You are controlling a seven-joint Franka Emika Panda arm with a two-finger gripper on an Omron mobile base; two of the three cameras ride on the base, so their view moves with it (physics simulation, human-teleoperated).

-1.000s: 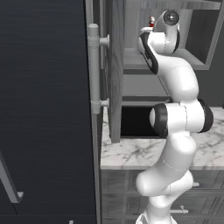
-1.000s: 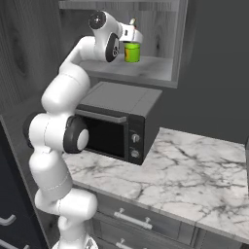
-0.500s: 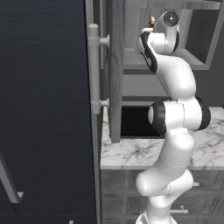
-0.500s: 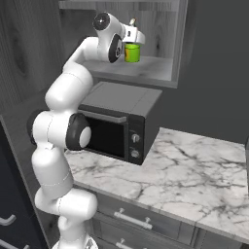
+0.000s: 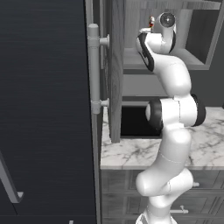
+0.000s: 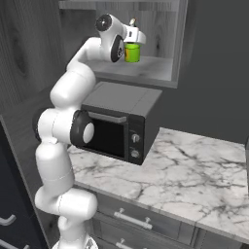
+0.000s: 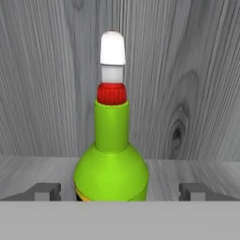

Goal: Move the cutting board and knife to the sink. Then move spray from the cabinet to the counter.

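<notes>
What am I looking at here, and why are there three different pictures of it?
It is a white robot arm on a drivable base, in a computer-drawn kitchen. Two cameras ride on the base behind the arm, one to its left and one to its right, so two pictures show one scene from two sides. The third comes from a camera on the hand, looking along the gripper.

The arm reaches up into the open niche of a grey wood-grain cabinet. On that shelf stands a green spray bottle with a red-and-white nozzle. The open gripper's two dark finger tips stand either side of the bottle, apart from it; nothing is held yet.

Below sits a black microwave on a white marble counter.
</notes>
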